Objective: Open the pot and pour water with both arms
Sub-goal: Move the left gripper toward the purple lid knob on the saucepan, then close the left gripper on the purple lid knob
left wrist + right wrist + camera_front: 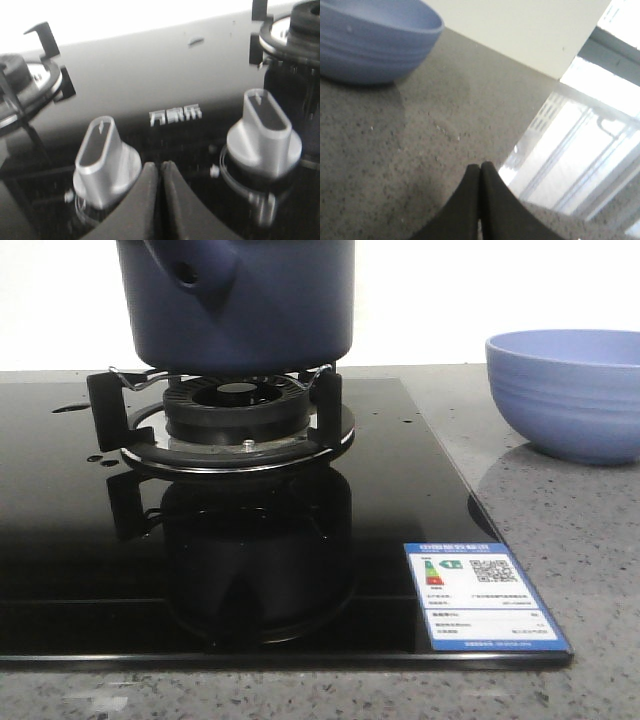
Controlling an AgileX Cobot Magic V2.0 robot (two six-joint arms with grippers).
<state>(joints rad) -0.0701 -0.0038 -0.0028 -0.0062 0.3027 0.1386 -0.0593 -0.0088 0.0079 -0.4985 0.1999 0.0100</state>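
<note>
The dark navy-blue pot (250, 310) stands on the burner grate (225, 405) of a black glass hob; its stubby handle with a round hole (186, 273) points toward the front left, and its top is cut off by the frame. Neither gripper shows in the front view. My left gripper (161, 167) is shut and empty, low over the hob's front between two silver knobs (102, 160) (265, 135). My right gripper (481, 167) is shut and empty over the grey countertop (420, 150), to the right of the pale blue bowl (375, 40).
A pale periwinkle ribbed bowl (570, 390) sits on the grey counter to the right of the hob. An energy label (480, 595) is stuck on the hob's front right corner. A second burner (25, 85) lies to the left. The counter's edge (530, 135) is near my right gripper.
</note>
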